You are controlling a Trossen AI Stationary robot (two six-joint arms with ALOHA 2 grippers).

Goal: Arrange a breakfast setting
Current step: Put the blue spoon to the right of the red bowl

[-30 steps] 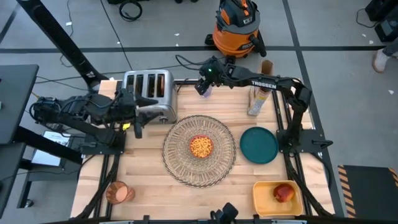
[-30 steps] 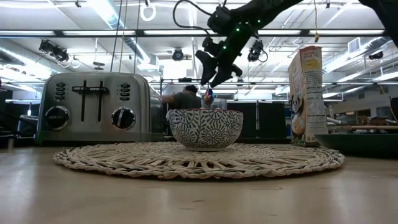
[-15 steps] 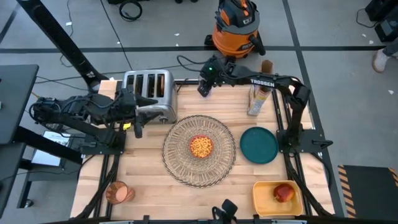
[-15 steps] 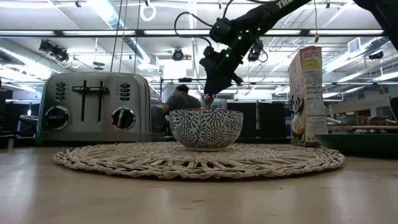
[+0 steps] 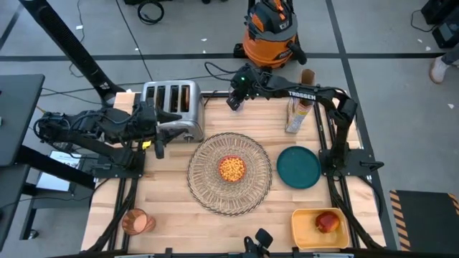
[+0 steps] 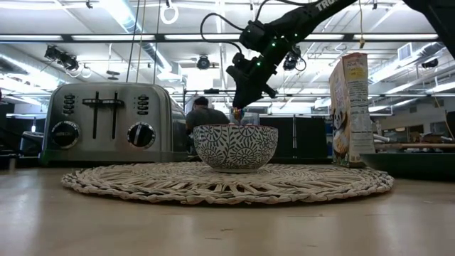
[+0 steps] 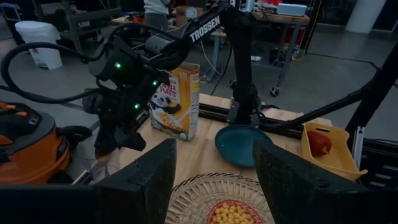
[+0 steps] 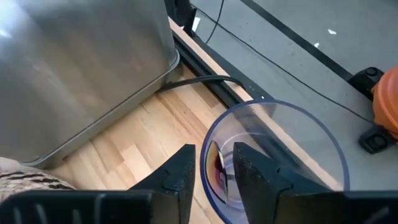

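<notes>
While your right gripper [image 5: 234, 101] reaches down at the table's far edge beside the toaster [image 5: 171, 108], its fingers [image 8: 180, 174] sit nearly together at a clear cup. What they pinch is hard to make out. Left gripper [image 5: 152, 127]: spread, waiting by the toaster. Bowl [image 5: 231, 169]: cereal-filled, centred on your placemat [image 5: 204, 183].

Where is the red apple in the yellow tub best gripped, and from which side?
Probably from straight above, fingers closing across the round middle of the apple: it sits inside the yellow tub, whose raised walls block any level approach.
</notes>
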